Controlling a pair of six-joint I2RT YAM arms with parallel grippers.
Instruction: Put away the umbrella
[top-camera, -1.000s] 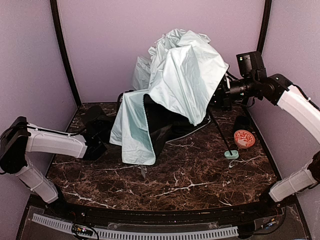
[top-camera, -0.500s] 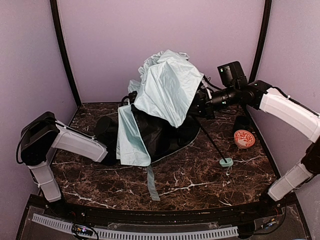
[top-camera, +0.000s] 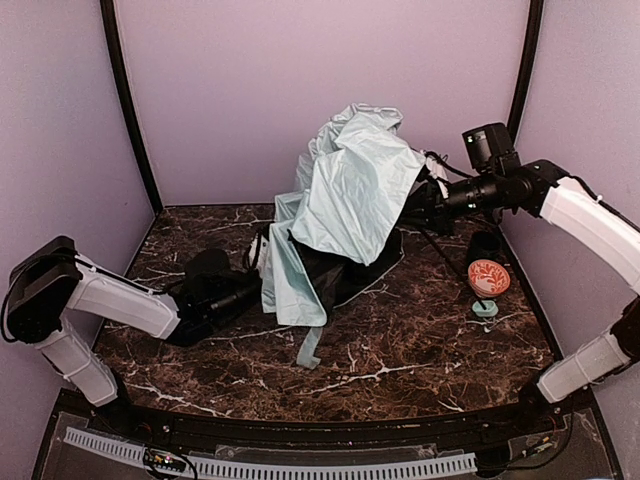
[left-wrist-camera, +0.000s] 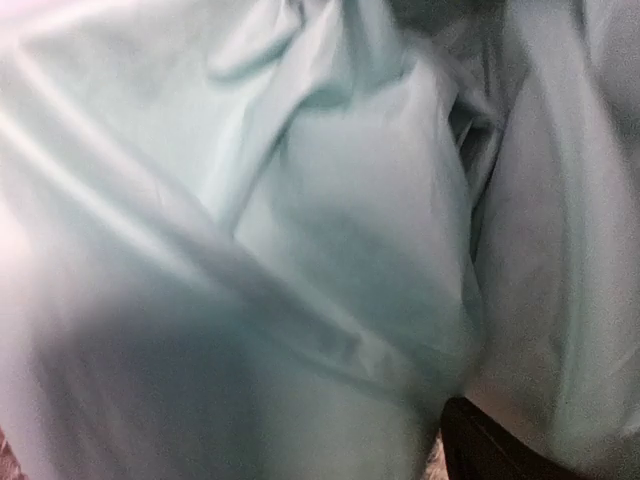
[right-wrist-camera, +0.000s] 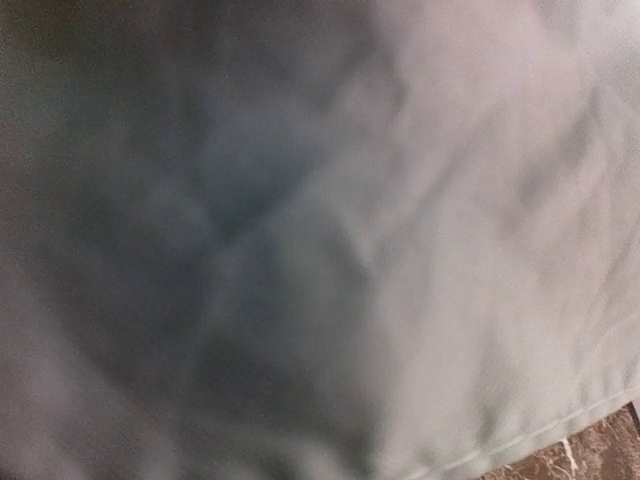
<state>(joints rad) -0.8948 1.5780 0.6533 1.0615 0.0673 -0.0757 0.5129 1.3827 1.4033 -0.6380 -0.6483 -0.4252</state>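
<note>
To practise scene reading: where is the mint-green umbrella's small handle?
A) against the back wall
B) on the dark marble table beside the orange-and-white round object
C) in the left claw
B: the top view shows the small mint-green handle on the dark marble table by the orange-and-white round object.

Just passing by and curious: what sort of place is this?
Probably a robot test booth: plain lilac walls close in a dark marbled table, where two white arms handle a mint-green umbrella.

The dark, white-veined marble bench (top-camera: 400, 365) carries the crumpled lower folds of the umbrella (top-camera: 350, 200) at its middle, a mint strap (top-camera: 310, 348) trailing toward the near edge, and at right the small mint handle (top-camera: 485, 309) just beside an orange-and-white round object (top-camera: 488, 277).
</note>
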